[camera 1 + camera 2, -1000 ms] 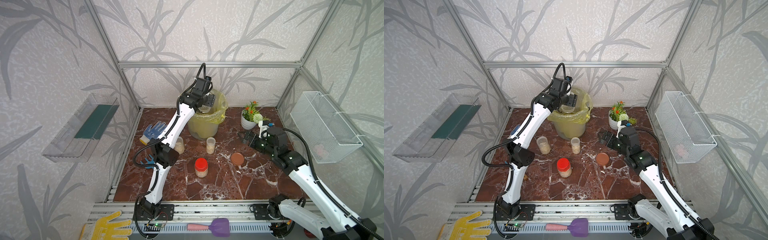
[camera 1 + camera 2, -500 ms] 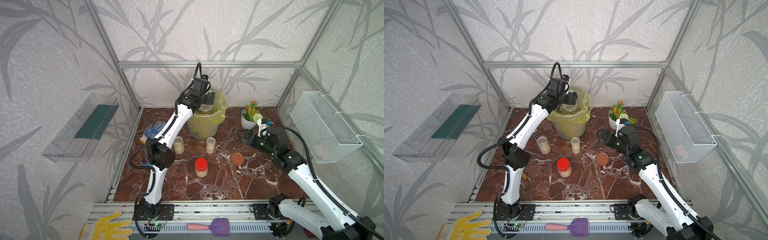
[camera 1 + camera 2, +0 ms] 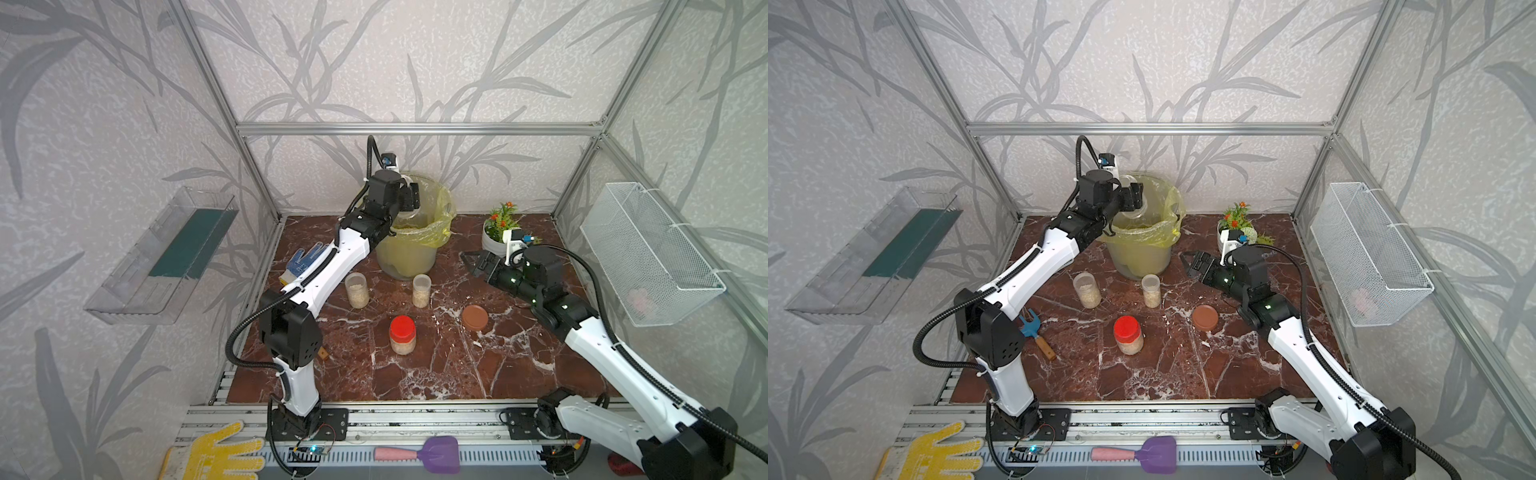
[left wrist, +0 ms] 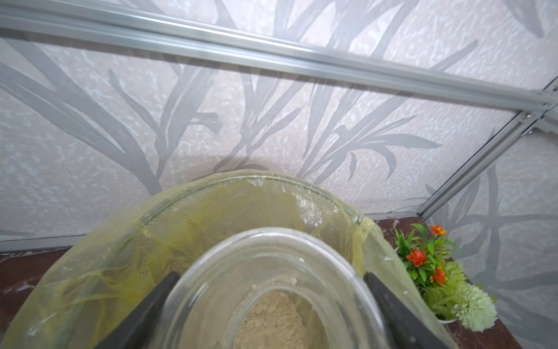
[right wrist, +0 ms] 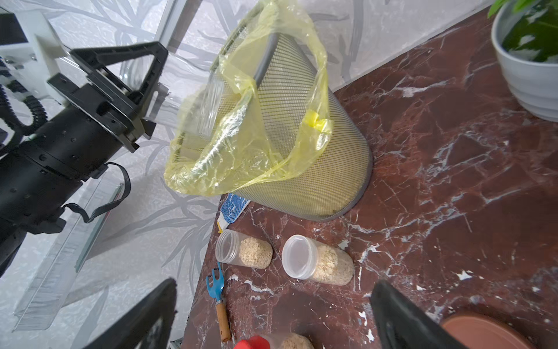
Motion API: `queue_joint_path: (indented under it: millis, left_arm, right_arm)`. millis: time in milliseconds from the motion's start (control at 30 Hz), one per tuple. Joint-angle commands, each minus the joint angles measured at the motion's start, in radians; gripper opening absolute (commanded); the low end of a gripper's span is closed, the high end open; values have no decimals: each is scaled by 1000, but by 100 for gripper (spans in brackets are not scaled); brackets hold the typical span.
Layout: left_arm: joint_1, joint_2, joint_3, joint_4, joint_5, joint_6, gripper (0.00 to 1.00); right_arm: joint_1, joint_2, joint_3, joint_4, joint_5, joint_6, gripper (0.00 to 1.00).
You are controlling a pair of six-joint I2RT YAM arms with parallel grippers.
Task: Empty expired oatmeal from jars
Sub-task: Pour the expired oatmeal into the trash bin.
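My left gripper [image 4: 271, 279] clamps a smooth clear jar [image 4: 271, 250] over a mesh bin [image 5: 317, 169] lined in crinkled yellow plastic. Flaky beige oatmeal [image 4: 271, 314] shows through. My right gripper [image 5: 274, 282] gapes empty.

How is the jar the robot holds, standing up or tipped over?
Tipped over. The left gripper holds the clear jar tilted, its open mouth pointing into the yellow-bagged bin.

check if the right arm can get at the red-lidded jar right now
Probably yes: the right gripper is open and empty, the red-lidded jar stands alone in the open, and only the flat brown lid lies near the path.
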Motion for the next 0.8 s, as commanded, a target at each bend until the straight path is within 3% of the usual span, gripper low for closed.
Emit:
queue_joint_path:
  millis: [0, 333, 533, 767]
  left_arm:
    - [-4, -78, -24, 165, -49, -104, 0]
    - [-8, -214, -171, 234, -99, -430, 0]
    - [-53, -316, -307, 321, -159, -610, 0]
    - [-69, -439, -477, 382, -220, -868, 0]
  right_arm:
    - [30, 16, 48, 103, 19, 48, 99]
    - [116, 121, 59, 336, 105, 278, 99]
    - [218, 181, 72, 493, 196, 330, 99]
    - [262, 278, 112, 660, 204, 359, 99]
